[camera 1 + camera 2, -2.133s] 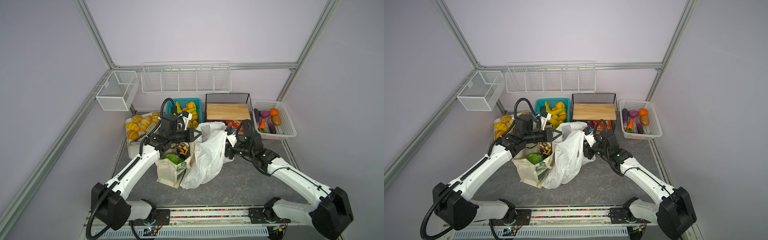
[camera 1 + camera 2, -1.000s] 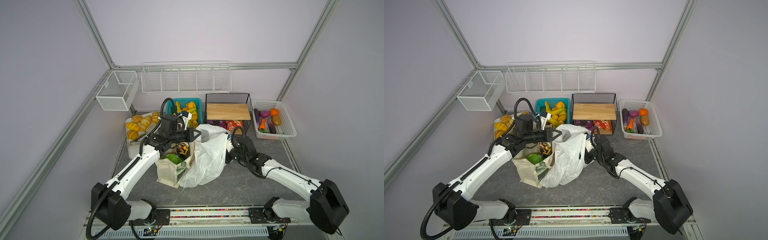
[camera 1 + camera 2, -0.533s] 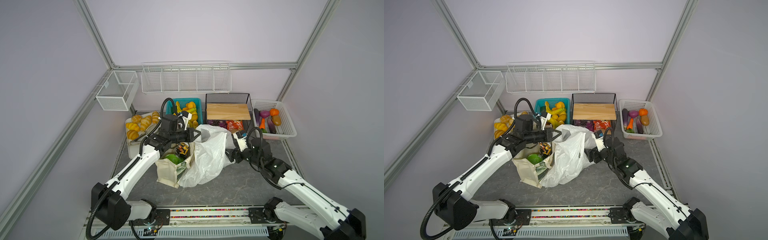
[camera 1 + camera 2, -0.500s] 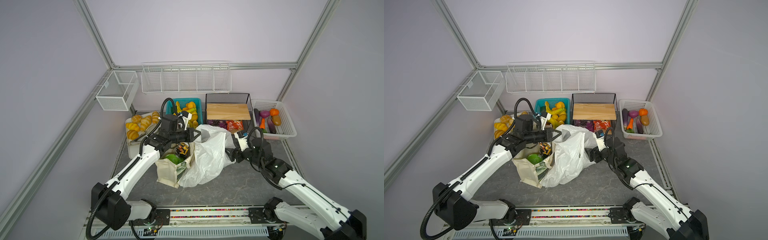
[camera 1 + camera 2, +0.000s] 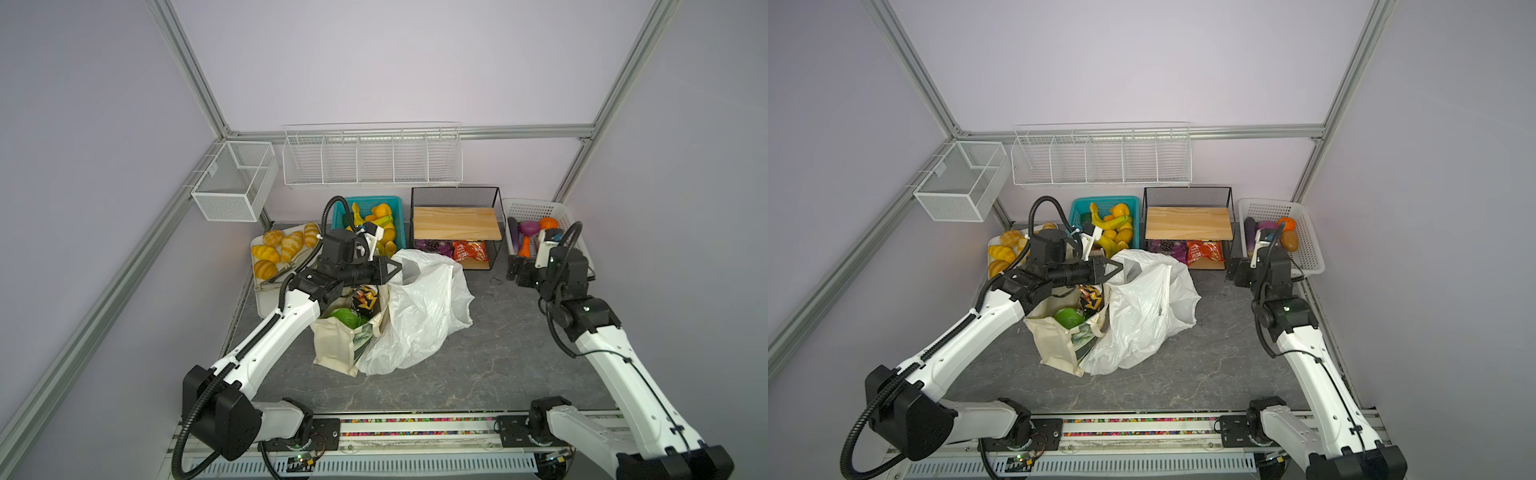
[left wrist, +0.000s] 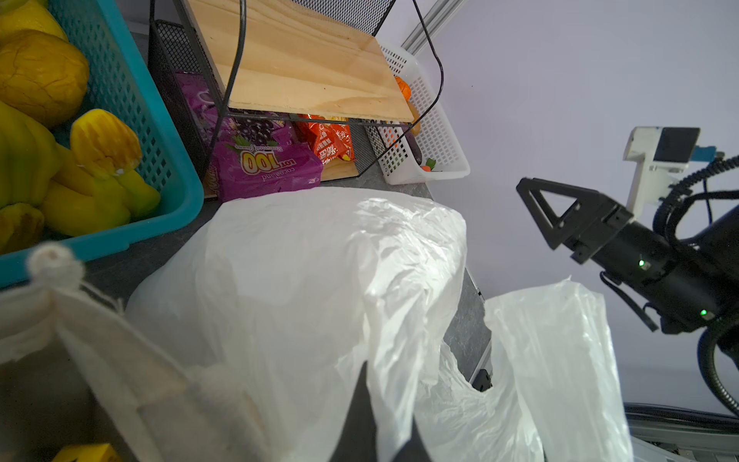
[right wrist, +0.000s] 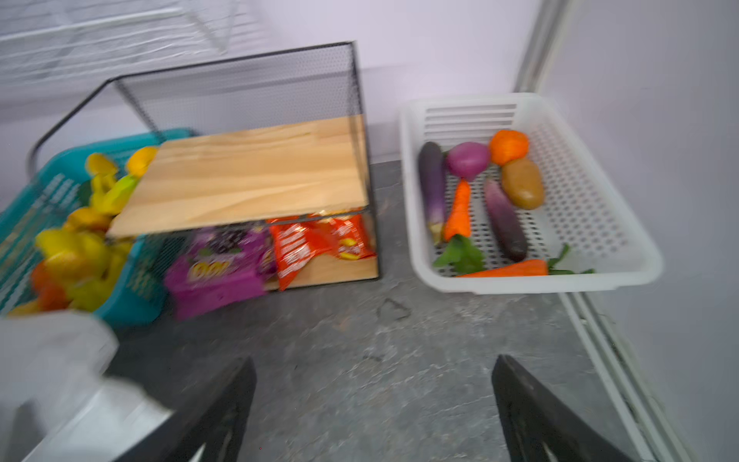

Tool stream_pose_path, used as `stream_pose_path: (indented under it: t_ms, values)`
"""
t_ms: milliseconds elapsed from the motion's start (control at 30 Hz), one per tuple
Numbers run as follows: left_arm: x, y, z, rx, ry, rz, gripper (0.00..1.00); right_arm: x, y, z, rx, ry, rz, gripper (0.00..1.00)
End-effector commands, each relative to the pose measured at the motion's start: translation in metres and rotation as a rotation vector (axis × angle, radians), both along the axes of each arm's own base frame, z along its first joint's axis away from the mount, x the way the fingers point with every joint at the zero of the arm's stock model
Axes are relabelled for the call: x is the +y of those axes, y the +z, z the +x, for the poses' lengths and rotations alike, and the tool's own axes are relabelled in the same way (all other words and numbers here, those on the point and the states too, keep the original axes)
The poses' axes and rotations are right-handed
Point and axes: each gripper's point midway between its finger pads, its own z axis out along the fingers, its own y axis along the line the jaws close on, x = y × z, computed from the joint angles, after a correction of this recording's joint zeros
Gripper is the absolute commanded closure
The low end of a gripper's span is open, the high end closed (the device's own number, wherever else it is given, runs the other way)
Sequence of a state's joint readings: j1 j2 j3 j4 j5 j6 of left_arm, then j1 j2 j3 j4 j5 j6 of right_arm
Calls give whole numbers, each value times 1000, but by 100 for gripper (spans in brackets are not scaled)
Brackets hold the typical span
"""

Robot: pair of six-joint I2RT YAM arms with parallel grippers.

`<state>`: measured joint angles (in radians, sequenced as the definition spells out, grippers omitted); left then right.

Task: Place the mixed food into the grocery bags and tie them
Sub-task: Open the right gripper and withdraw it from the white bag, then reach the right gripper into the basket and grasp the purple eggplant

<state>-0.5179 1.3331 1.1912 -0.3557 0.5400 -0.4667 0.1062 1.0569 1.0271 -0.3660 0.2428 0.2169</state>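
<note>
The thin plastic carrier bag (image 5: 419, 307) slumps near the middle of the table (image 5: 478, 374) against the canvas tote (image 5: 332, 347), which holds the green snack bag (image 5: 347, 320) and the black-and-yellow zigzag snack bag (image 5: 365, 297). The left gripper (image 5: 392, 270) has its jaws pinched together on the carrier bag's rim, holding the mouth up. That film looks limp and slippery, so the loop handles seem the best hold for tying. The right gripper (image 5: 518, 273), jaws wide apart and empty, hovers by the white basket (image 5: 530, 203) in the table's back right corner. There the orange-red round vegetable (image 5: 548, 223) lies, firm-looking and apt to roll, best gripped across its middle.
</note>
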Motion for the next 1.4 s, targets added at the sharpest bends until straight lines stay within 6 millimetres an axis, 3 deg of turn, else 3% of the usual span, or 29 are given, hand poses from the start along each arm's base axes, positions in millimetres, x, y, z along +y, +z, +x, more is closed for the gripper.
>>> stream_pose_path:
  t_ms: [0,233,467,567,833,1100,1367]
  values:
    - [-1,8,-4,-18,-9,-13,100,-35,-15,29,73,-100,67,4]
    - [-1,10,-5,-19,-11,-20,100,-110,-62,95,247,-244,121,5]
    - [-1,10,-5,-19,-13,-22,100,-154,-134,143,468,-316,92,7]
    - [-1,13,-7,-25,-17,-27,100,-162,-162,159,536,-319,86,10]
    - [0,14,-6,-28,-15,-28,100,-176,-212,187,632,-339,63,12]
    - [3,10,-1,-21,-1,-22,100,-181,-240,196,682,-336,47,16]
    - [4,9,-1,-21,2,-17,100,-177,-250,201,707,-301,63,30]
